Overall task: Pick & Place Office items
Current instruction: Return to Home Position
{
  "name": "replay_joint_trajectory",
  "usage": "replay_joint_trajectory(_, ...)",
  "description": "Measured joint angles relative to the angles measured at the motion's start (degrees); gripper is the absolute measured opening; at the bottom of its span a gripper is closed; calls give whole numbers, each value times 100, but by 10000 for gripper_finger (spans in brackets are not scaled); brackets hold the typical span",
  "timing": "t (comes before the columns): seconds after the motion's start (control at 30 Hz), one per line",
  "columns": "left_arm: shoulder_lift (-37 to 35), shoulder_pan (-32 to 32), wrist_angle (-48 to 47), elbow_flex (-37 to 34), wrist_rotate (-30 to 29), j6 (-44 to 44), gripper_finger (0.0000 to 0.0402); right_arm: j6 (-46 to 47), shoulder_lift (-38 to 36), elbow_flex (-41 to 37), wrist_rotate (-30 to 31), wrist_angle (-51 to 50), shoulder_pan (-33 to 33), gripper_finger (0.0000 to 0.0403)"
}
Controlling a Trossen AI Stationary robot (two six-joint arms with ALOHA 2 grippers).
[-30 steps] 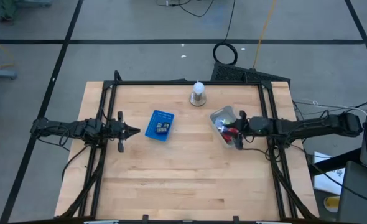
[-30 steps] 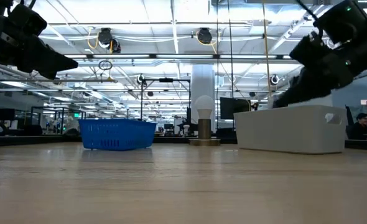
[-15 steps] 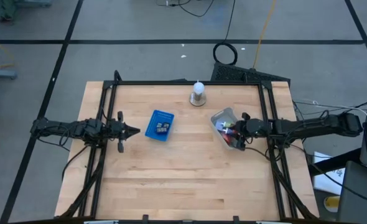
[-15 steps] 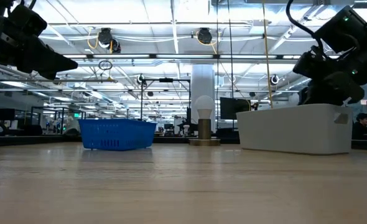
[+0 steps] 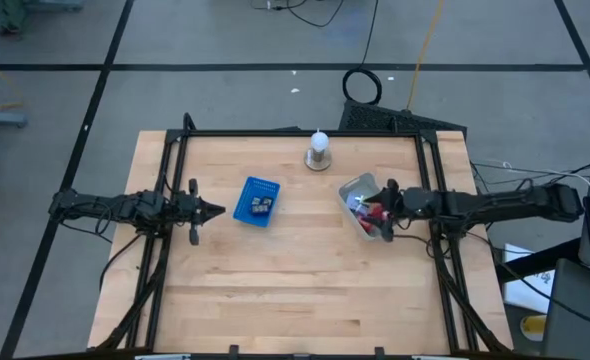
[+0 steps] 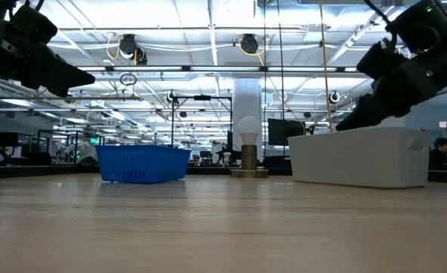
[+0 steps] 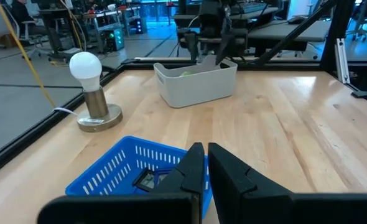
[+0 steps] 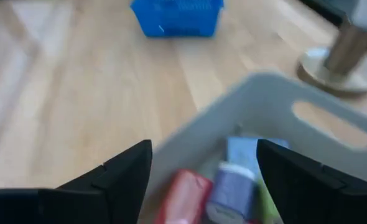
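Observation:
The opaque grey tray (image 5: 353,187) holds several small office items: a red piece (image 8: 186,193), a purple-white piece (image 8: 227,183), a light blue one (image 8: 247,152) and a green bit. My right gripper (image 5: 383,208) hovers open just above them, inside the tray's rim (image 8: 252,93), touching nothing; in the low view it (image 6: 360,117) stands over the tray's top edge. The blue mesh basket (image 5: 257,201) has dark pieces (image 7: 147,179) lying on its floor. My left gripper (image 5: 218,210) is shut and waits left of the basket, above the table (image 7: 205,163).
A white bulb lamp on a round base (image 5: 319,152) stands near the far edge, between basket and tray. A black frame rail (image 5: 295,133) runs round the table. Bare wood (image 5: 295,290) fills the near half of the table.
My right gripper has opened wider, low in the grey tray. The left arm kept still.

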Motion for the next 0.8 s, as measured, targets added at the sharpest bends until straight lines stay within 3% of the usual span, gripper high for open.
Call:
replay_joint_trajectory(0.23, -2, 0, -273, 376, -173, 351, 15, 11, -800, 0, -326, 177, 0, 262)
replay_joint_trajectory(0.4, -23, 0, -483, 807, -138, 552, 4, -123, -1768, -1, -658, 199, 2, 187)
replay_joint_trajectory(0.63, -246, 0, -225, 638, -143, 746, 2, -142, -2914, -289, -623, 357, 2, 30)
replay_joint_trajectory(0.7, -325, 0, -210, 614, -143, 746, 2, -160, -3154, -384, -623, 361, 2, 9)
replay_joint_trajectory(0.8, -437, 0, -259, 602, -143, 747, 2, -162, -3444, -552, -626, 372, 2, 14)
